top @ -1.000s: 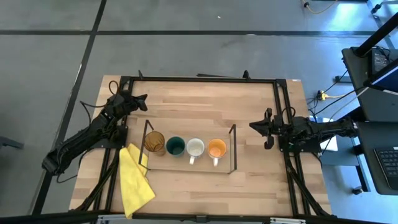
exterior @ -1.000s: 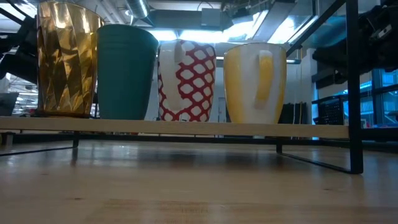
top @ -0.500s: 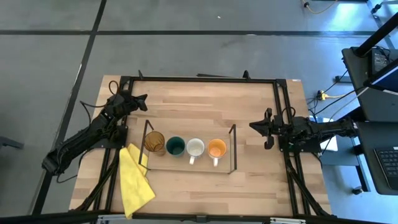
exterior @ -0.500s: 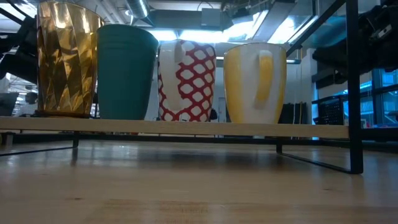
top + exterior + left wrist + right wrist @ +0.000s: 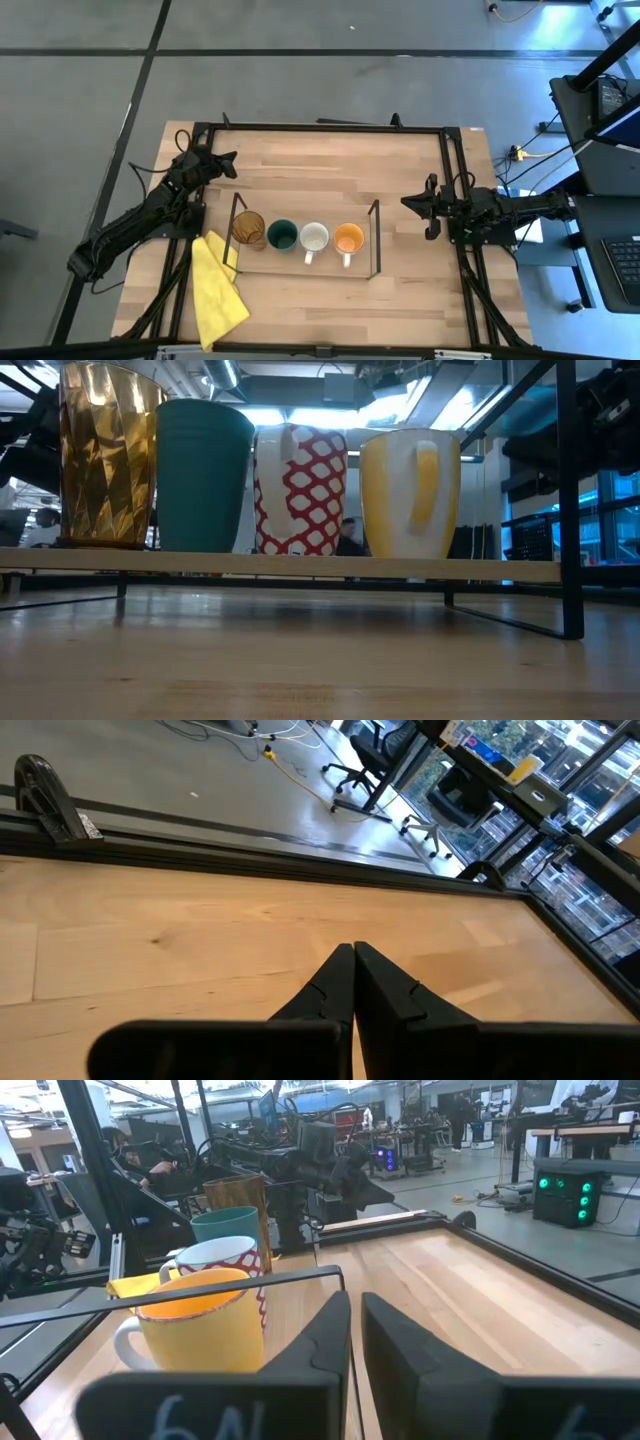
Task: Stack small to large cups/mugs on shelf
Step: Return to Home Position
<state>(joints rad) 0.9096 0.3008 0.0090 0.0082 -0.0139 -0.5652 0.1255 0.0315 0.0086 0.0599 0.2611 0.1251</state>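
neither arm has moved; four cups (image 5: 282,236) line the shelf (image 5: 300,266), a cloth (image 5: 217,290) beside it. left gripper (image 5: 232,160) and right gripper (image 5: 406,203) rest closed, well apart from it.

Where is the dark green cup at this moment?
In the high view, the dark green cup stands on the shelf, second from its left end, between the amber tumbler and the white mug.

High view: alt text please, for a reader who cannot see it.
On the shelf stand, picture left to right, an amber tumbler, dark green cup, white mug and orange mug in a row. Both arms sit clear of it, the left gripper up-left, the right gripper off its right end. A yellow cloth lies left of the shelf.
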